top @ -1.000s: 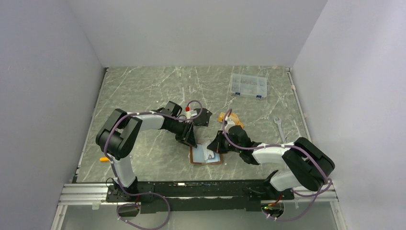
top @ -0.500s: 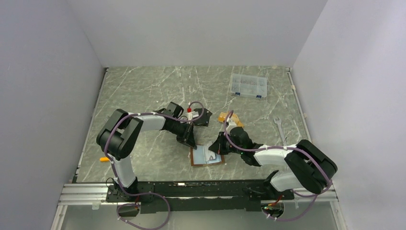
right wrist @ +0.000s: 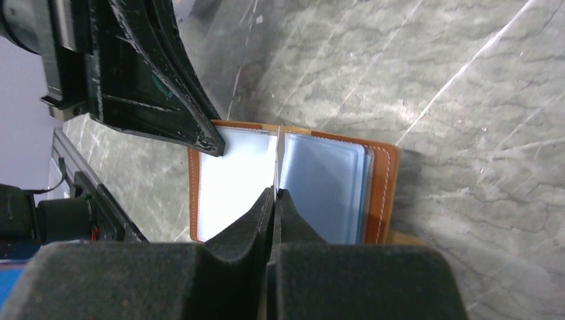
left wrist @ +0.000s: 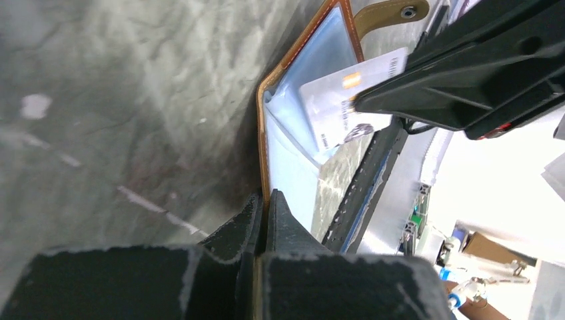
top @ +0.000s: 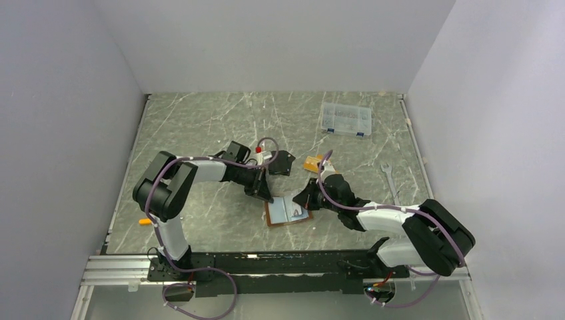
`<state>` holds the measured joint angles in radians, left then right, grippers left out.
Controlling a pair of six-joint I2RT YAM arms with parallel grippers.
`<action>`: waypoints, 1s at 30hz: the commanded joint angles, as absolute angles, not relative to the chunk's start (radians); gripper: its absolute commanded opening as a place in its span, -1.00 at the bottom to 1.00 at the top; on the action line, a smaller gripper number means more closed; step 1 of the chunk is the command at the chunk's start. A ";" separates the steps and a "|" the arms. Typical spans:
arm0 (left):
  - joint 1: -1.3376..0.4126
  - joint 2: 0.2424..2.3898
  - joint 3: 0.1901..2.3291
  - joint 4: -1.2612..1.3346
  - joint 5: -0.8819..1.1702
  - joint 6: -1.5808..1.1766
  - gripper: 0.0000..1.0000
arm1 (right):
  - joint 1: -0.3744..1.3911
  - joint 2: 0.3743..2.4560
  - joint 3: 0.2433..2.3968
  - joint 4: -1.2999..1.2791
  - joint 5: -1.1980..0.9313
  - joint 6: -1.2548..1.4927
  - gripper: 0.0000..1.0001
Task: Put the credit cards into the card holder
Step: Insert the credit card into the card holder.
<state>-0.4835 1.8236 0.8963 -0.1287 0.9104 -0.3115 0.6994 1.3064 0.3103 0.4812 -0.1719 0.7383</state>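
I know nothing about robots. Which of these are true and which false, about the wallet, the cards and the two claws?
1. The card holder lies open on the table. True.
2. The right gripper pinches a pale credit card. True.
3. The left gripper hangs wide open, away from the card holder. False: it is shut on the holder's leather edge.
4. The clear plastic box touches the card holder. False: it sits apart, far back on the table.
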 commanded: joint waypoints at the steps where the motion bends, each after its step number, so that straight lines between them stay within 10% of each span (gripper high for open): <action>1: -0.451 1.811 0.874 -0.092 0.877 -0.318 -1.00 | 0.692 1.296 0.339 0.579 -0.116 0.758 -1.00; 30: -0.462 1.784 0.847 -0.100 0.819 -0.318 -1.00 | 0.769 1.490 0.309 0.725 -0.111 0.848 -1.00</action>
